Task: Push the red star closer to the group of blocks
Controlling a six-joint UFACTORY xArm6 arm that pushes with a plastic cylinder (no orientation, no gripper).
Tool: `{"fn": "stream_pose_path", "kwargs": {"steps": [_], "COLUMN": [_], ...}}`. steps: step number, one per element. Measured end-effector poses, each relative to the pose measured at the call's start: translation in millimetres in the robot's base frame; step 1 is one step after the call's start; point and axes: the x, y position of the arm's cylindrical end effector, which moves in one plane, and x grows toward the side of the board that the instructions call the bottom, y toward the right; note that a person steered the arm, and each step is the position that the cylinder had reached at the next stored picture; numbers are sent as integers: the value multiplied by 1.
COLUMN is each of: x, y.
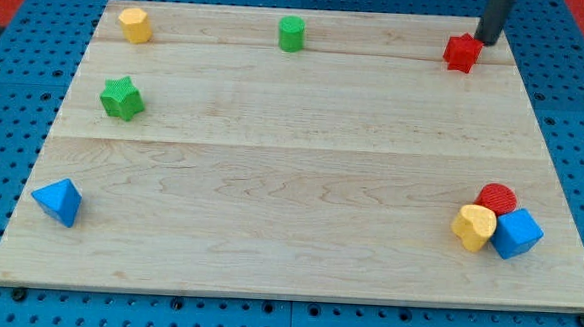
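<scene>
Heads up, you only get the bottom stretch of the dark rod here; the rest of the arm is cut off by the view's top edge. My tip (488,42) sits at the view's top right, just beside the small red star-shaped block (462,52), on its upper-right side. You can't really tell whether they're touching or a hair apart. No fingers on this rig, just the plain rod, so nothing's spread or pinching.

The red star is near the top right corner of the pale wooden board (301,174), well apart from the group at the bottom right: a red round block (498,197) partly hidden behind a yellow rounded block (474,227) and a blue cube-ish block (517,233), all three touching.

Elsewhere you've got a yellow block (134,24) top left, a green cylinder (292,33) top middle, a green star (122,99) on the left, and a blue pyramid-like block (58,201) bottom left. No writing or labels you can read anywhere.
</scene>
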Motion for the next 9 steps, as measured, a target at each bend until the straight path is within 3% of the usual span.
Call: {"fn": "stream_pose_path", "kwargs": {"steps": [1, 2, 4, 5, 6, 7, 8, 9], "x": [46, 38, -30, 2, 71, 71, 36, 60], "y": [-22, -17, -14, -56, -69, -69, -69, -67]}}
